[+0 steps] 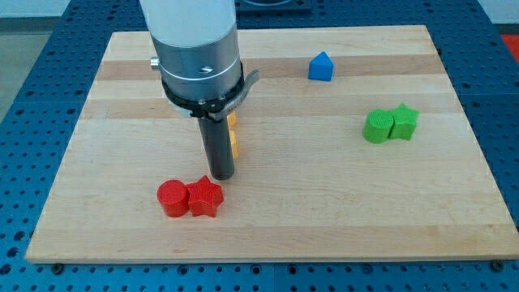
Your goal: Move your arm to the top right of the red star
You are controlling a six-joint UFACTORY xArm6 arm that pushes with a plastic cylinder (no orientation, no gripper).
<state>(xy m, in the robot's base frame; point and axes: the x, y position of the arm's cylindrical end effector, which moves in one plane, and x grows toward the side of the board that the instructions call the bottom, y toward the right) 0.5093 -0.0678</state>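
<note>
A red star point(205, 197) lies on the wooden board point(324, 203) at the view's lower left, touching a red round block point(172, 198) on its left. My tip point(223, 175) stands just above and slightly to the right of the star, very close to its upper right point. The dark rod partly hides a yellow block point(233, 138) behind it.
A blue block point(321, 66) with a peaked top sits at the view's upper middle. A green round block point(376, 127) and a green star point(404, 122) touch each other at the view's right. The board's edges meet a blue perforated table.
</note>
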